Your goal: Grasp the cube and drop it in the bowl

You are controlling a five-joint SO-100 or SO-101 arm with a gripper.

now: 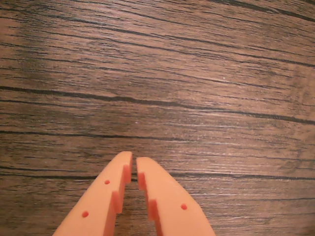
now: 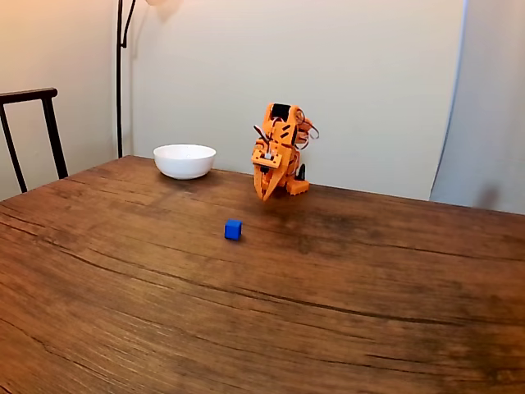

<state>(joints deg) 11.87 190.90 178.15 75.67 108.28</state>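
A small blue cube (image 2: 234, 230) lies on the wooden table, in front of the arm in the fixed view. The white bowl (image 2: 184, 161) stands at the back, left of the orange arm (image 2: 279, 148). My gripper (image 2: 265, 195) hangs folded near the arm's base, pointing down, well behind the cube and apart from it. In the wrist view my gripper (image 1: 134, 160) shows two orange fingers almost touching at the tips, with nothing between them, above bare wood grain.
The dark wooden table (image 2: 328, 287) stretches wide toward the camera. A black chair back (image 2: 33, 123) stands at the far left, a lamp pole (image 2: 120, 74) rises behind the bowl, and a pale wall backs the scene.
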